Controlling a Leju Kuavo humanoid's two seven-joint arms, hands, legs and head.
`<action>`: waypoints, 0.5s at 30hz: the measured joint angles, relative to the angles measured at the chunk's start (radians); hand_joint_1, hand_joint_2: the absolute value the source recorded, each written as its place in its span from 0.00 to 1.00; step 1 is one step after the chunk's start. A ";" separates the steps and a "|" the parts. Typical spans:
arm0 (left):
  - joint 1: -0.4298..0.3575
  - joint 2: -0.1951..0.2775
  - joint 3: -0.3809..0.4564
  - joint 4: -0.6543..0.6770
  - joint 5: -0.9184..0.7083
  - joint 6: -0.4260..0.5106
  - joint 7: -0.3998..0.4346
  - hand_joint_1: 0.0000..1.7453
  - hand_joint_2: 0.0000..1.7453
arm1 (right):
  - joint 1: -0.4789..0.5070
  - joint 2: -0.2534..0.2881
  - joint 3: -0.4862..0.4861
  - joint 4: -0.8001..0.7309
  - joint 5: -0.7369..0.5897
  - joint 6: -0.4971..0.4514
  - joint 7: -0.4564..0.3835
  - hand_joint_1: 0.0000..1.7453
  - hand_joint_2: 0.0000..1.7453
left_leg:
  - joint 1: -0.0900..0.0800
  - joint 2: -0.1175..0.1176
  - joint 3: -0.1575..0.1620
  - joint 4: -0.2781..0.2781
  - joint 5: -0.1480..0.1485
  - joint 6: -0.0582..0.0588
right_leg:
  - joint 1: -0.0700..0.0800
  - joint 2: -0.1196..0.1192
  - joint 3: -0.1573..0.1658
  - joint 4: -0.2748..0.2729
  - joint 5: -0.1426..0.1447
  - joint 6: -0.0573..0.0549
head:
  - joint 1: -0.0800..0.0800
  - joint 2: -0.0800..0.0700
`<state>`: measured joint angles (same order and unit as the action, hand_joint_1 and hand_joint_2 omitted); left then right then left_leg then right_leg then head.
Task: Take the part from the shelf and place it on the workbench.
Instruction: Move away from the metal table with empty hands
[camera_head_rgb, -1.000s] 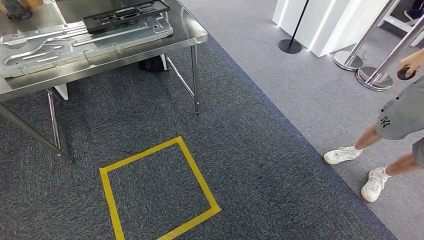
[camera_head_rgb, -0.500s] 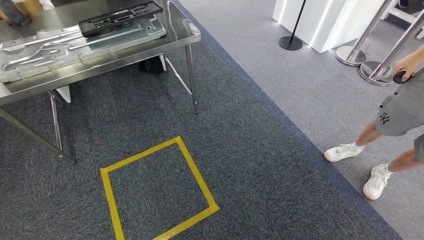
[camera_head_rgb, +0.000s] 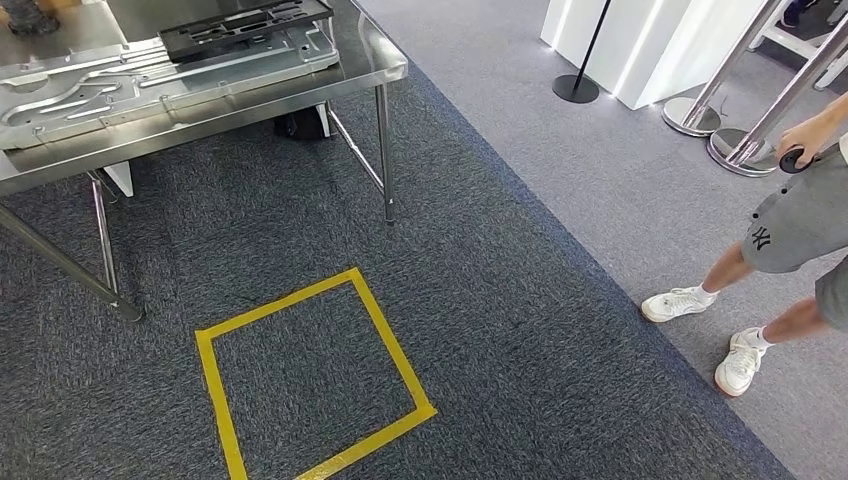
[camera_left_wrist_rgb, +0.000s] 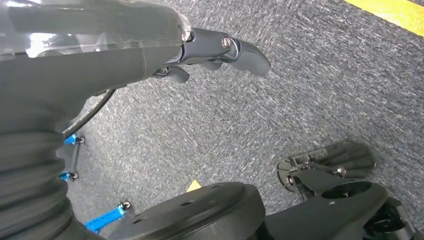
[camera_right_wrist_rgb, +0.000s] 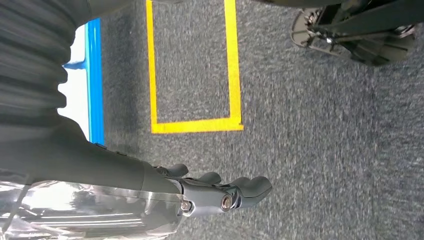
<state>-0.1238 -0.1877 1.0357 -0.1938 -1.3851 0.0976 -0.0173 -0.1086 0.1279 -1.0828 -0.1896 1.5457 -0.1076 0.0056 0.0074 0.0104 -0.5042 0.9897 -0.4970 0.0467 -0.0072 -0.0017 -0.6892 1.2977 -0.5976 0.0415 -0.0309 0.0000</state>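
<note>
Carpet with a yellow taped square (camera_head_rgb: 310, 375) lies ahead. Black flat part (camera_head_rgb: 245, 27) rests on metal plates on the steel table (camera_head_rgb: 385, 68) (likely stiff, light; best gripped by its long edges). Left hand (camera_left_wrist_rgb: 220, 50) and right hand (camera_right_wrist_rgb: 220, 192) hang loosely uncurled, holding nothing.
</note>
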 joint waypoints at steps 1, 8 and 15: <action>0.000 0.000 -0.001 0.000 -0.002 0.002 0.002 0.00 1.00 | 0.000 0.000 0.004 0.000 0.000 -0.002 0.001 0.00 1.00 | 0.000 -0.001 0.002 0.000 0.000 -0.001 | -0.003 0.000 0.004 -0.009 0.018 0.001 | 0.000 0.000; -0.005 -0.006 -0.019 0.000 -0.018 0.010 0.022 0.00 1.00 | -0.005 0.002 0.021 0.000 -0.001 -0.008 0.005 0.00 1.00 | -0.005 -0.003 0.007 -0.001 -0.009 -0.030 | 0.004 0.001 0.137 -0.301 0.138 -0.028 | 0.000 0.000; -0.019 -0.005 -0.022 0.000 -0.020 0.008 0.025 0.00 1.00 | -0.004 0.005 0.022 0.000 -0.002 -0.008 0.007 0.00 1.00 | -0.004 -0.003 -0.103 0.284 -0.157 -0.050 | 0.002 -0.008 0.142 -0.317 0.143 -0.055 | 0.000 0.000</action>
<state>-0.1433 -0.1926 1.0136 -0.1938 -1.4056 0.1051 0.0074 -0.1130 0.1325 -1.0613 -0.1896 1.5434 -0.1156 0.0124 0.0036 0.0072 -0.6068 1.2733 -0.6537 -0.0032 -0.0054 -0.0100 -0.5473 0.9808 -0.4547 -0.0133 -0.0312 0.0000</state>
